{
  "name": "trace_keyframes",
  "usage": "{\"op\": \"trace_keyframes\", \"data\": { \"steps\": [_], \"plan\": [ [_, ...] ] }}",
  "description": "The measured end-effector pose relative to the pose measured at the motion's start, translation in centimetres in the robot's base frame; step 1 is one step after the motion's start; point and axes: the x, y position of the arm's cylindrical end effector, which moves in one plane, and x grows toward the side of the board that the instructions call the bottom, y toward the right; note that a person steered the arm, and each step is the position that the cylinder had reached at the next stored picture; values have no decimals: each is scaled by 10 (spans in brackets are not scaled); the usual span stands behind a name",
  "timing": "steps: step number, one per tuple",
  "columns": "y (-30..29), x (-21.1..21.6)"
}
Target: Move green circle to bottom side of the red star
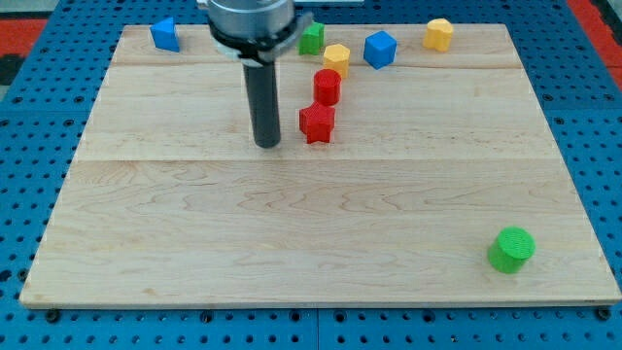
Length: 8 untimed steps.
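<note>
Green circle low at the worktop's right, our tip far off beside the red star.

We note the green circle (511,249), a squat bright-green cylinder with a flat round top, sitting alone near the bottom right corner of the wooden worktop (292,243). My tip (267,144) rests on the board in the upper middle, just left of the red star (317,123) with a narrow gap between them, well apart from the green circle. The rod carries no fingers, so nothing is held. Above the star stand a red cylinder (328,87) and a yellow block (336,59); along the top edge we log a green block (311,39), two blue blocks (379,49) (164,34) and another yellow block (438,34).
</note>
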Motion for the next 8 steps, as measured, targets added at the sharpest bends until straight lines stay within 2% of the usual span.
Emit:
{"op": "trace_keyframes", "data": {
  "steps": [2, 3, 4, 5, 6, 7, 8],
  "plan": [
    [57, -5],
    [64, 6],
    [120, 53],
    [263, 57],
    [342, 123],
    [303, 209],
    [226, 182]
  ]
}}
